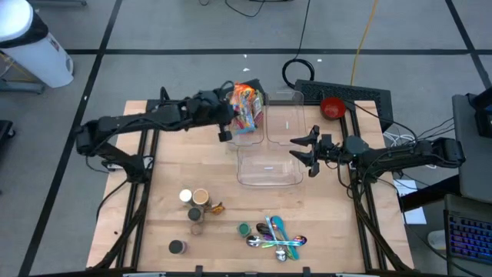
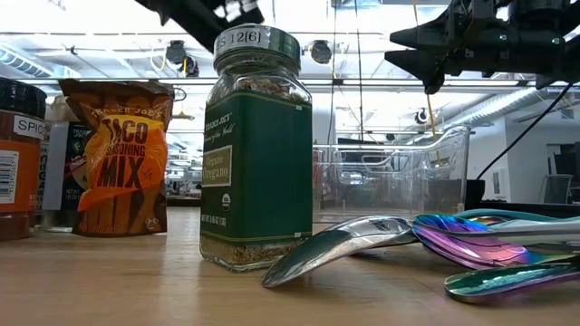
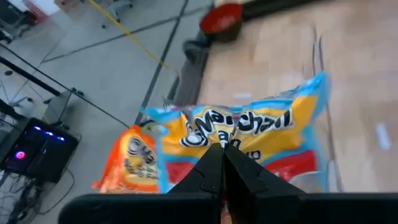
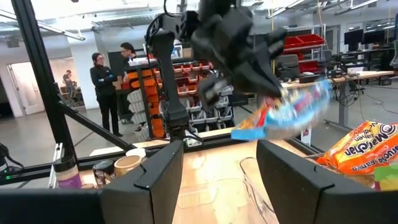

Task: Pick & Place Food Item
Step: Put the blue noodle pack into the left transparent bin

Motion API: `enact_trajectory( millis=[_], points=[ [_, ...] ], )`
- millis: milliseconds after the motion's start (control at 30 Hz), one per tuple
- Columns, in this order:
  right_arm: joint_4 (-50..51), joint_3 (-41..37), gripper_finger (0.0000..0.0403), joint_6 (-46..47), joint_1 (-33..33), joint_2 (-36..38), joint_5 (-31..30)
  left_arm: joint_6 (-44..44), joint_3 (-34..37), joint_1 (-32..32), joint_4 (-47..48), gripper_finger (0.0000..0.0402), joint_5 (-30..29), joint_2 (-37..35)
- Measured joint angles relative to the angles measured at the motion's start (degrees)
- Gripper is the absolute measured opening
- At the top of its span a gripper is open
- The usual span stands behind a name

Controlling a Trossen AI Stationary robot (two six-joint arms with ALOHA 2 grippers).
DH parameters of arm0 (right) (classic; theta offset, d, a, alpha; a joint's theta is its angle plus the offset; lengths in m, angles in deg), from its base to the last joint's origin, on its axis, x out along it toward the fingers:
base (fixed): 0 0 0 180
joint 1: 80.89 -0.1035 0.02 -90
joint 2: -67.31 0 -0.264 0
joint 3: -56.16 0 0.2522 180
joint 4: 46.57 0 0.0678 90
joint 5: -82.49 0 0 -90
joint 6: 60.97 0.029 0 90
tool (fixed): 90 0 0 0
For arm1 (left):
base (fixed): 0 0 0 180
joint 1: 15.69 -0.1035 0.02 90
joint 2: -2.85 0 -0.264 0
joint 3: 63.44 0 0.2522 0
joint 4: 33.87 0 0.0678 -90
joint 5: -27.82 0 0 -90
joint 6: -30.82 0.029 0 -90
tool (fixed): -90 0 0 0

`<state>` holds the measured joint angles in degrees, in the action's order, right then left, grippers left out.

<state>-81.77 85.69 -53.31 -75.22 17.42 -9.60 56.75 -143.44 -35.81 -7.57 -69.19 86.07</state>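
My left gripper (image 1: 229, 117) reaches in from the table's left and is shut on a blue, yellow and red ramen packet (image 3: 249, 134), held above the clear containers (image 1: 267, 165) at the table's middle. The same packet (image 4: 283, 115) shows in the right wrist view, clear of the table. An orange ramen packet (image 1: 243, 91) lies just beyond it toward the far edge, also visible in the left wrist view (image 3: 127, 158). At the right side of the containers, my right gripper (image 1: 306, 151) hovers open with nothing between its fingers (image 4: 158, 174). My left gripper pinches the ramen packet between its two shut fingers (image 3: 214, 171), on the edge nearest the gripper (image 3: 225, 148), about midway along it. The fingers come slanting down from the table's left. The packet sticks out beyond the fingertips, lifted clear of table and containers.
Spice jars (image 1: 198, 198), an oregano jar (image 2: 256, 149), a taco mix pouch (image 2: 118, 154) and shiny spoons (image 1: 275, 237) lie near the front edge. A red bowl (image 1: 333, 108) sits at the far right. People (image 4: 102, 90) stand in the room beyond.
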Motion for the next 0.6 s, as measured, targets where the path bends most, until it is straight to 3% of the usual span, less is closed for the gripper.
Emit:
enact_trajectory(
  millis=[600],
  points=[
    [0.9,0.0,0.0196,0.0,0.0,0.0,-0.9,3.8,0.0,-0.2,-3.2,0.0005,-0.2,15.5]
  ],
)
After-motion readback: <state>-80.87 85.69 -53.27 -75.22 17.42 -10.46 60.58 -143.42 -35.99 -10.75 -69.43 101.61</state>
